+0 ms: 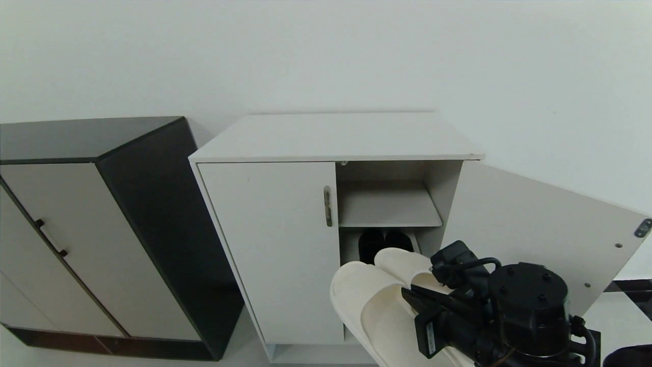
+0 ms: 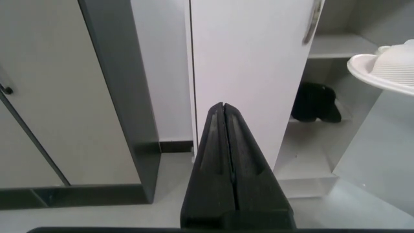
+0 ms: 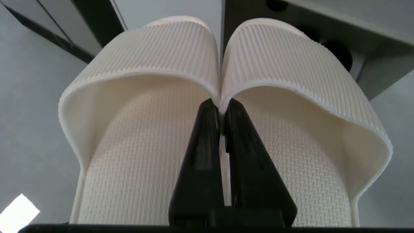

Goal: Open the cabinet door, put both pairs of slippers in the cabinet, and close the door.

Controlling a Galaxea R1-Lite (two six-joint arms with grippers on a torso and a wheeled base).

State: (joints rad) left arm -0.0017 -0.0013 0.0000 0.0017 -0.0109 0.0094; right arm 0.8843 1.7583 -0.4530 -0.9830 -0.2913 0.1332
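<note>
My right gripper (image 3: 222, 113) is shut on a pair of white slippers (image 3: 220, 84), pinching their inner edges together. In the head view the white slippers (image 1: 377, 295) hang in front of the white cabinet (image 1: 336, 137), just below its open right half. A pair of black slippers (image 1: 384, 242) lies on the lower shelf inside; the left wrist view shows these black slippers (image 2: 315, 103) too. The right door (image 1: 535, 224) is swung wide open, the left door (image 1: 270, 244) is closed. My left gripper (image 2: 224, 107) is shut and holds nothing, low before the closed left door.
A black-sided cabinet (image 1: 91, 219) with pale doors stands to the left of the white one. The upper shelf (image 1: 387, 206) of the white cabinet is bare. A plain wall runs behind both.
</note>
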